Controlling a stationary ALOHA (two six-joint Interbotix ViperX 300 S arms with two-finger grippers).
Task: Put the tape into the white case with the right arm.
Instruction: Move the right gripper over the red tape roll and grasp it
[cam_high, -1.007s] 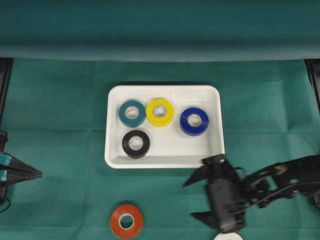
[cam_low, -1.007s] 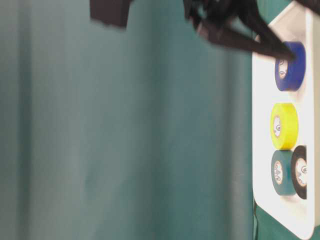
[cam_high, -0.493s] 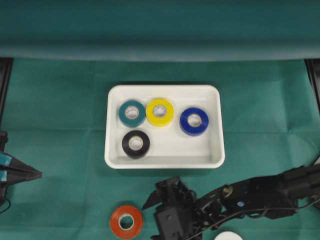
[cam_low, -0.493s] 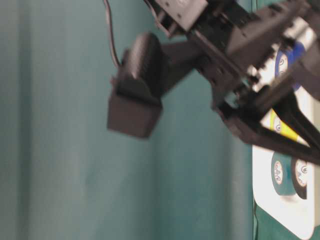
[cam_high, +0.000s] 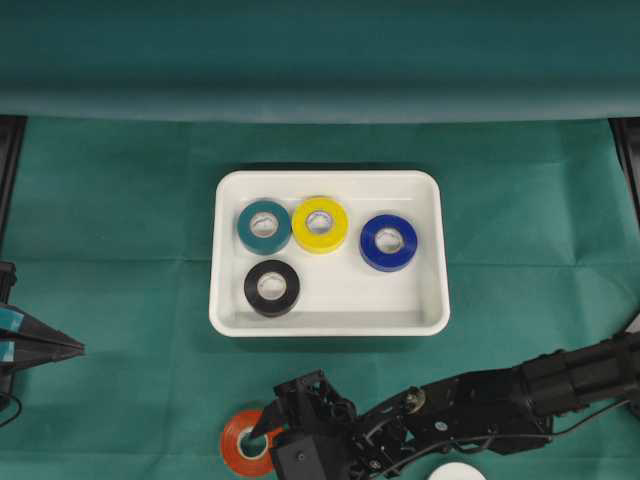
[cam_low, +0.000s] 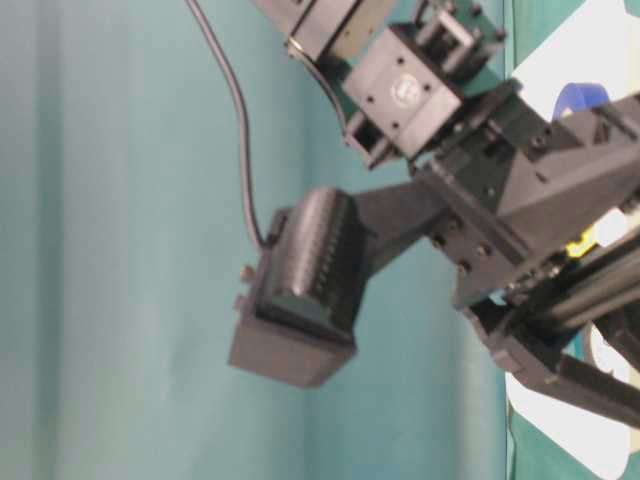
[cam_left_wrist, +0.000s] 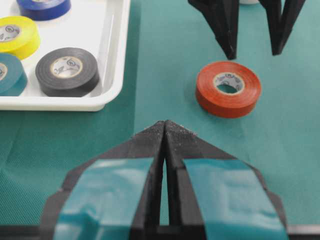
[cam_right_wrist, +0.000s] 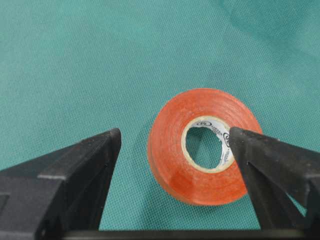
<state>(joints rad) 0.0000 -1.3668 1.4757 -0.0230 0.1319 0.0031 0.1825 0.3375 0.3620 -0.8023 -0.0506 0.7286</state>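
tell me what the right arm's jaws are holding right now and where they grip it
Nothing is held. The right gripper is open over the orange tape, which lies flat on the cloth.

From overhead we lose part of the orange tape roll (cam_high: 248, 444) behind the right gripper (cam_high: 268, 432), and a white round object (cam_high: 456, 472) is cut by the near edge. At table level, the white case (cam_low: 560, 428) hides behind the blurred arm.

All-black right arm (cam_high: 480, 405), pointed fingers (cam_left_wrist: 222, 25), left hand (cam_left_wrist: 165, 150) teal-banded
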